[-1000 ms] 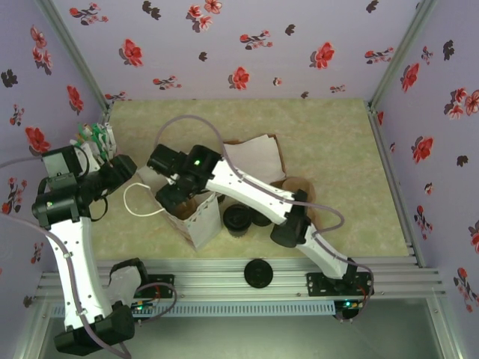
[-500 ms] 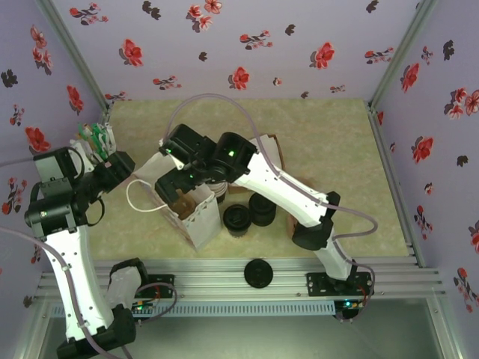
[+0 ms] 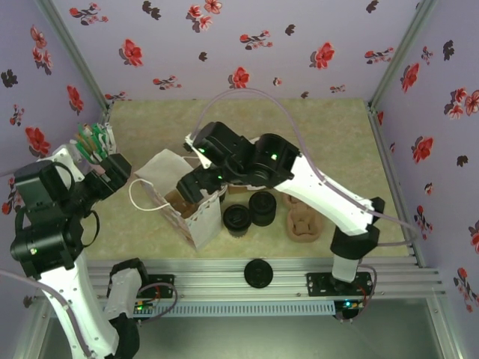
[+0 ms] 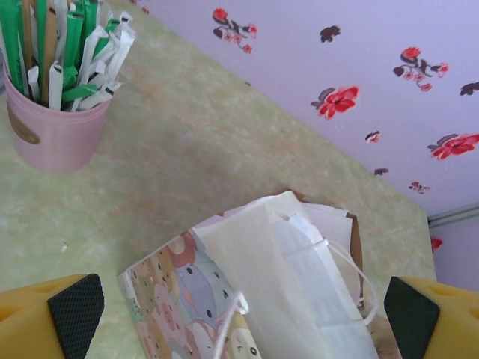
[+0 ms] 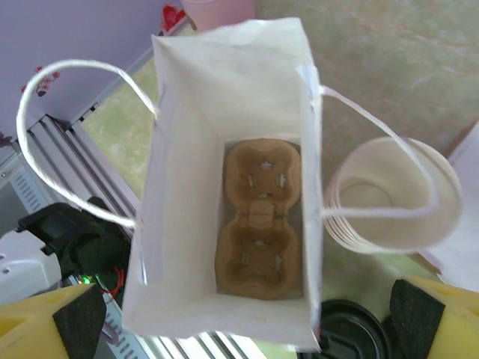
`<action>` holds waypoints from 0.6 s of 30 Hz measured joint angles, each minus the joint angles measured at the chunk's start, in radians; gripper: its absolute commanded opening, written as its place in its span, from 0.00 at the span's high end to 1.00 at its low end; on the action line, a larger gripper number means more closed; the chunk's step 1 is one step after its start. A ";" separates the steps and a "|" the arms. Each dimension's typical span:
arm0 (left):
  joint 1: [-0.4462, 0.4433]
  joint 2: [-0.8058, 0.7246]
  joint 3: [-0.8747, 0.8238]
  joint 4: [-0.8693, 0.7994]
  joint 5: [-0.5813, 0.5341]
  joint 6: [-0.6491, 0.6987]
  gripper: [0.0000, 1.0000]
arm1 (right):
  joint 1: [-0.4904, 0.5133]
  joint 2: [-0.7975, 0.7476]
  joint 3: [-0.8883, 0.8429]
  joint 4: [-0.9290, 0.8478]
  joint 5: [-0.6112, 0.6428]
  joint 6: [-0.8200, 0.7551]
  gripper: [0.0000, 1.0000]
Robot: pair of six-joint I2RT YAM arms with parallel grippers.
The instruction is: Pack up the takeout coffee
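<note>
Left gripper (image 3: 112,170) (image 4: 243,313): jaws released and spread wide, nothing between them. It hangs near the left wall, close to the pink cup of wrapped straws (image 3: 94,142) (image 4: 52,112). Right gripper (image 3: 196,187) (image 5: 245,318): jaws also released and empty, poised directly above the open mouth of the white paper bag with string handles and a cartoon print (image 3: 196,224) (image 4: 299,284) (image 5: 187,149). The bag stands upright on the mottled green tabletop (image 3: 337,149). A brown moulded-pulp two-cup carrier (image 5: 258,224) lies flat on the bag's floor. The takeout coffee, a dark paper cup with a round black plastic lid (image 3: 238,219) (image 5: 348,329), stands on the table just beside the bag's right side. It is outside the bag and touched by neither gripper. Just beside it is a short black stack of lids (image 3: 262,208). The overhead view does not settle firmly which of these two black items is which. A stack of cream paper cups (image 5: 393,194) sits just beside the bag, with one handle loop crossing its rim in the right wrist view. A second brown pulp carrier (image 3: 303,221) lies further right, and a single black lid (image 3: 257,273) rests on the aluminium rail at the near edge.
</note>
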 measured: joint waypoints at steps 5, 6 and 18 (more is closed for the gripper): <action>-0.001 -0.061 0.002 -0.026 0.000 -0.021 0.01 | -0.032 -0.190 -0.251 0.061 0.011 0.006 0.01; -0.002 -0.074 -0.009 -0.027 0.000 -0.024 0.01 | -0.042 -0.220 -0.294 0.071 0.010 0.009 0.01; -0.005 -0.192 -0.214 -0.069 -0.005 -0.075 0.01 | -0.122 -0.387 -0.753 0.158 0.009 0.043 0.01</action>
